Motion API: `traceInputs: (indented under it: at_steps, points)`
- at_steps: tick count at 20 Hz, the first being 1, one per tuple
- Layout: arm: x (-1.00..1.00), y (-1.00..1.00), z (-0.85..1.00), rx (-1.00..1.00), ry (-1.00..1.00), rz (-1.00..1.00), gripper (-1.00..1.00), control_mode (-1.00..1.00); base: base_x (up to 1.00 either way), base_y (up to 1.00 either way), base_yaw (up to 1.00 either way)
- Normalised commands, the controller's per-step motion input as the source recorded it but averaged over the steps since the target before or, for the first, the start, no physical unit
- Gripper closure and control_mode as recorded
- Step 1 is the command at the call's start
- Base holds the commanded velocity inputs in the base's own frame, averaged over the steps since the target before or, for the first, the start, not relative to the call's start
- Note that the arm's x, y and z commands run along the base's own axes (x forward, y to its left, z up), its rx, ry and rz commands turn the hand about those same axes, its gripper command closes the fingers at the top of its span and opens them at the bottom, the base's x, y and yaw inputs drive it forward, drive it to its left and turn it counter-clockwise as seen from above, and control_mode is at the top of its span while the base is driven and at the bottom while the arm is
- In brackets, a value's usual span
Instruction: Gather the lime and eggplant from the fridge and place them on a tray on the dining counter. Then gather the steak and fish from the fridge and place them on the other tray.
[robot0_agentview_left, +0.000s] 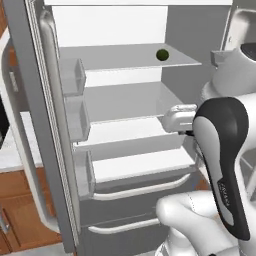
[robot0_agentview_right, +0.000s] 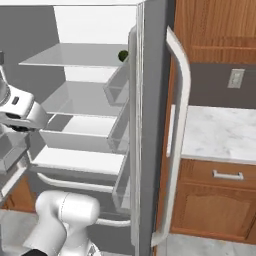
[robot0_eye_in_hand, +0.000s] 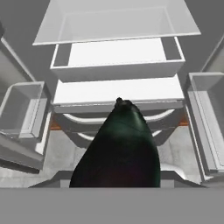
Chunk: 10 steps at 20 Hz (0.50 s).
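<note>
Between the jaws, in the hand view, sits the dark purple-black rounded eggplant (robot0_eye_in_hand: 118, 148). It hides both tips, and the jaws look clenched on it, part-way closed around its girth. Beyond the jaws stands the tall grey French-door fridge (robot0_agentview_left: 31, 110), doors swung wide on its white shelves. Well above the jaws and further in, the small round green lime (robot0_agentview_left: 162, 54) rests alone on the upper glass shelf (robot0_agentview_left: 115, 59). The eggplant is likely light, firm and smooth-skinned, so it could slip or twist. A hold across its widest middle suits it best. The lime will roll, so take it across its centre.
</note>
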Motion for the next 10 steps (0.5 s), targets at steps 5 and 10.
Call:
traceInputs:
  at_steps: [5, 10]
  points:
    - [0.00, 0.00, 0.00, 0.00, 0.00, 0.00, 1.00, 1.00, -1.00, 0.06, -0.06]
    - [0.00, 0.00, 0.00, 0.00, 0.00, 0.00, 1.00, 1.00, -1.00, 0.24, -0.07]
